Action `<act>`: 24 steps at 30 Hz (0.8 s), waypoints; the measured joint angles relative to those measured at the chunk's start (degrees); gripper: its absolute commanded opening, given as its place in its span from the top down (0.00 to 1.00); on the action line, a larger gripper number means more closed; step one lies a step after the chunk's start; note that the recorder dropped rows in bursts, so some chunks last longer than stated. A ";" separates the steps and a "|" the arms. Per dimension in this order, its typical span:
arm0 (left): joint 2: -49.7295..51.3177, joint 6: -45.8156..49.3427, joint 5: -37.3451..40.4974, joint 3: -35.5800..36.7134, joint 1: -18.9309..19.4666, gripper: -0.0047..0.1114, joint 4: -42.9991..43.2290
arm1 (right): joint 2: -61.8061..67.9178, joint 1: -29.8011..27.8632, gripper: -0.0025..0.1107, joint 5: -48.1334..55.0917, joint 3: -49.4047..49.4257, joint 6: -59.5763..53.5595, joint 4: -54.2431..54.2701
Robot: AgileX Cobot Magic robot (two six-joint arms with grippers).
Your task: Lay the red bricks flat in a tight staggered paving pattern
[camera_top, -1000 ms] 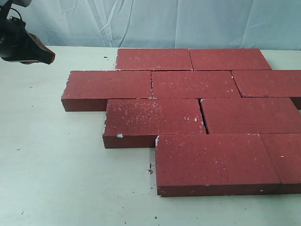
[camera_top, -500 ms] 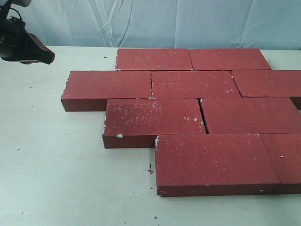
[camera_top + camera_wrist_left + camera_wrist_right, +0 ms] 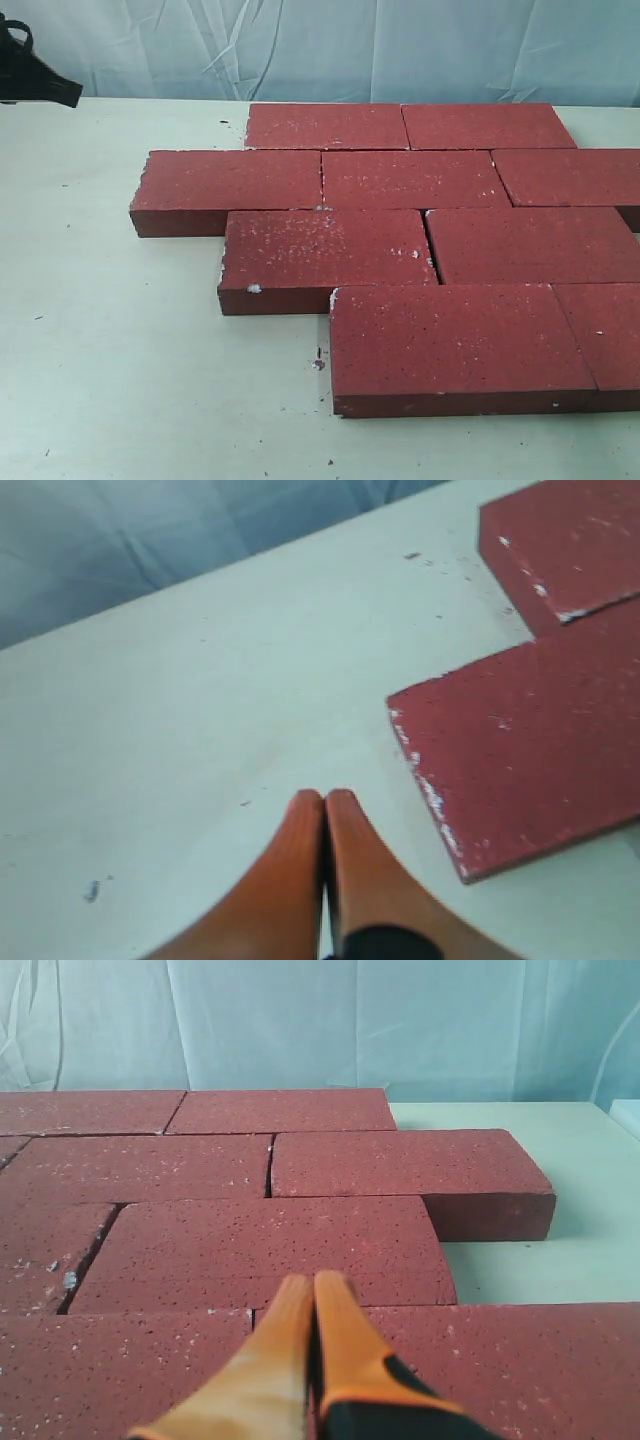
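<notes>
Where a pale green tabletop (image 3: pixel 120 350) meets a wrinkled light blue curtain (image 3: pixel 400 50), the red bricks (image 3: pixel 415 178) lie flat in four staggered rows. There are nine in all, filling the middle and right of the exterior view. The far row has two bricks, the next row three, the third row two and the nearest row two. The bricks at the right end of the second and nearest rows are cut off by the picture's edge. Each row is shifted sideways against its neighbour, so the joints do not line up. Most joints are tight, but a thin dark gap shows between the two bricks of the third row. White chips mark many edges and corners. A few dark crumbs (image 3: pixel 318 362) lie on the tabletop just beside the nearest row.

A dark part of the left arm (image 3: pixel 35 80) shows in the far left corner, well apart from the bricks. The left pincer (image 3: pixel 325 800) has its orange fingers pressed together, holding nothing, over bare tabletop near a chipped brick corner. The right pincer (image 3: pixel 313 1282) is likewise closed and empty, above the bricks. It does not touch them.
</notes>
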 measured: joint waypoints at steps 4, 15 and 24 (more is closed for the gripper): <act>-5.39 -15.30 -6.11 4.91 -1.15 0.96 15.37 | 0.00 0.00 0.99 0.00 0.00 0.00 0.21; -22.53 -25.53 -15.69 18.36 -1.23 0.96 25.82 | 0.00 0.00 0.99 0.00 0.00 0.00 0.36; -33.86 -25.77 -18.07 25.25 -1.23 0.96 27.52 | 0.00 0.00 0.99 0.00 0.00 0.00 0.36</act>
